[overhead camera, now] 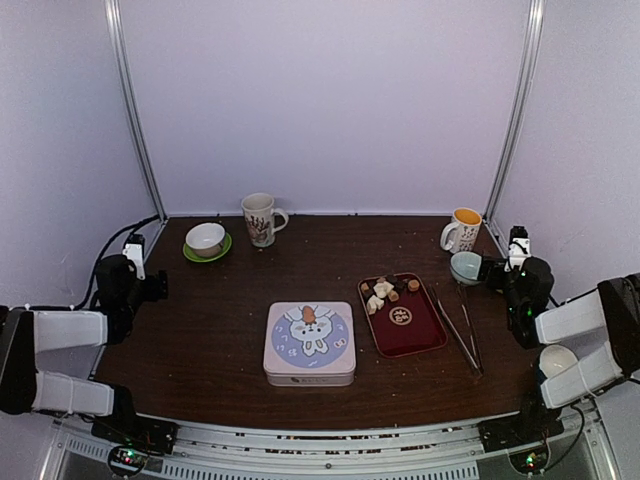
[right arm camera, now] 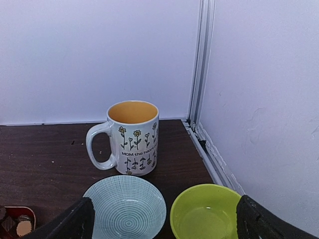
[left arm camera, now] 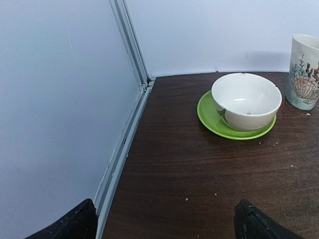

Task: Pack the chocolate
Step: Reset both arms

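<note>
Left gripper (left arm camera: 164, 225): its two black fingers are standing spread wide apart and gripping nothing, near the far-left corner of the dark brown wooden table (overhead camera: 200, 330).
Ahead of the left gripper: a white ceramic bowl (left arm camera: 246, 99) is sitting on a lime-green saucer (left arm camera: 209, 117), and a pale shell-printed mug (left arm camera: 305, 72) is standing just to its right.
Right gripper (right arm camera: 164, 224): its fingers are likewise gaping fully and holding nothing, at the table's right edge.
Ahead of the right gripper: a pale-blue ringed bowl (right arm camera: 124, 206) and a lime-green bowl (right arm camera: 207, 214) are lying side by side. Behind them a white flower-drawn mug with a yellow inside (right arm camera: 132, 137) is standing upright.
Chocolate (overhead camera: 383, 290): small brown, tan and cream pieces are lying clustered at the far end of a dark-red rectangular tray (overhead camera: 425, 340), right of centre and well apart from both grippers.
Beside the tray: metal tongs (overhead camera: 458, 330) are lying along its right side. A pink square tin with a rabbit lid (overhead camera: 309, 343) is sitting to its left.
</note>
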Controlling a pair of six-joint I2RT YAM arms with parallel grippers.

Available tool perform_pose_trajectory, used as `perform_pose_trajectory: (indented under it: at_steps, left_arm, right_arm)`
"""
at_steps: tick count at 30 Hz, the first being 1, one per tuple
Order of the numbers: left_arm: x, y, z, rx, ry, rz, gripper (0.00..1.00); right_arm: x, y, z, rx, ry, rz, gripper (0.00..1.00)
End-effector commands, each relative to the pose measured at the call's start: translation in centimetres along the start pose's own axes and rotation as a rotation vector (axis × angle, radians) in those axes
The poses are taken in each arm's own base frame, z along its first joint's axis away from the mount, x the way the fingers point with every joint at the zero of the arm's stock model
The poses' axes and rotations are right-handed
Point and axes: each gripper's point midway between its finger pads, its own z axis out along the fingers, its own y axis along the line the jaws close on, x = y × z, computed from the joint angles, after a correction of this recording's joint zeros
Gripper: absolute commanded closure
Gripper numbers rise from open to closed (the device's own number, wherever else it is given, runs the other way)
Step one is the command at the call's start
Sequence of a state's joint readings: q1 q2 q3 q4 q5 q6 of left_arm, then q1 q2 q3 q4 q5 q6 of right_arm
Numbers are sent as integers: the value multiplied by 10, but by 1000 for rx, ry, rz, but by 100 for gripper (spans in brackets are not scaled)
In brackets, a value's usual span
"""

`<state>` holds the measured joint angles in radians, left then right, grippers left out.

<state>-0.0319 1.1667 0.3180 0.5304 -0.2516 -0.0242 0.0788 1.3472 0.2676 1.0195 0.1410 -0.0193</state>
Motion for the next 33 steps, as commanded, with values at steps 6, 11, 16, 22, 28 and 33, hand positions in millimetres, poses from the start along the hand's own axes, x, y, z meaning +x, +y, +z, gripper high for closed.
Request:
perform_pose_trajectory:
  at_steps: [6, 11, 16, 22, 28, 33]
  left_arm:
    - [-53, -13, 16, 83, -189, 71, 3]
    - [-51, -21, 12, 122, -275, 84, 2]
    - [-41, -12, 23, 102, -260, 38, 2]
    - [-39, -14, 22, 121, -263, 41, 2]
    - [-35, 17, 25, -53, -229, -51, 3]
    - [-35, 30, 18, -131, -256, -94, 2]
  right_arm:
    - [-6, 2, -2, -26, -42, 30, 0]
    - [-6, 2, -2, -27, -40, 30, 0]
    - [-5, 3, -2, -28, -34, 31, 0]
    - [-5, 3, -2, -28, -34, 31, 0]
    - [-4, 4, -1, -32, -32, 29, 0]
    - [-5, 3, -1, -30, -33, 28, 0]
